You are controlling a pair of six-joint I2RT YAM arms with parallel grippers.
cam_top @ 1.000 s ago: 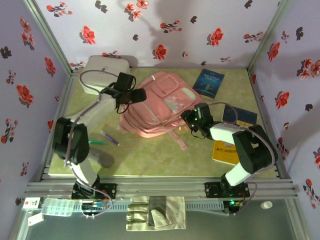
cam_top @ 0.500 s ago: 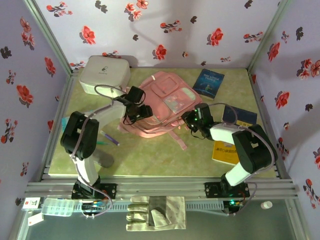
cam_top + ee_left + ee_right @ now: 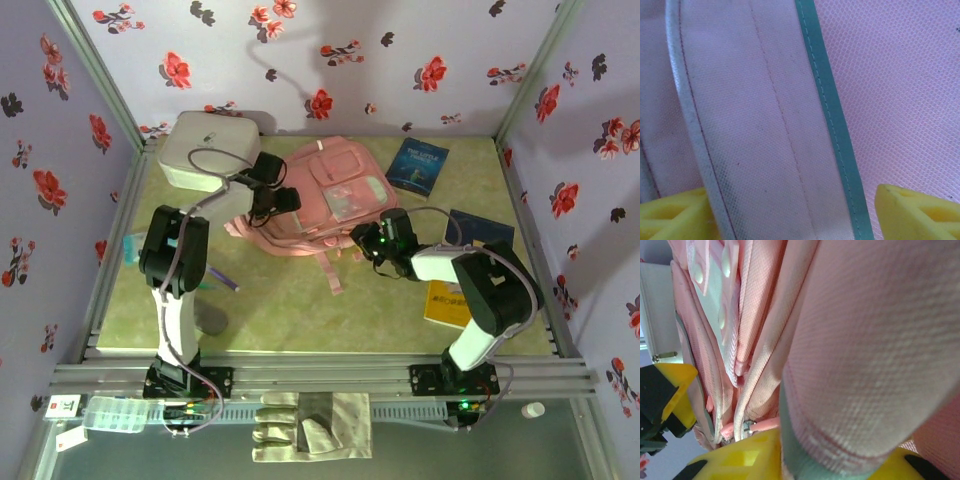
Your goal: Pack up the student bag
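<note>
A large pink student bag (image 3: 330,200) is seen from above, lying flat on the far middle of a green counter (image 3: 280,310). Its pale front pockets face up, and one pink strap (image 3: 330,270) trails toward the near edge.

The left hand (image 3: 278,197) is set against the bag's left edge. In the left wrist view its yellow fingertips (image 3: 675,212) are held wide apart. A pale panel edged with teal piping (image 3: 832,125) and a stretch of pink mesh lie across the gap.

The right hand (image 3: 368,240) is placed at the bag's near right edge. In the right wrist view it is clamped on a thick fold of the pink fabric.

A white-grey zip case (image 3: 205,150) sits near the bag's far left corner. A blue book (image 3: 417,165) lies at the far right. A dark blue book (image 3: 478,230) and a yellow book (image 3: 447,305) lie nearer, beside the right arm. A pen (image 3: 222,280) lies near the left arm.
</note>
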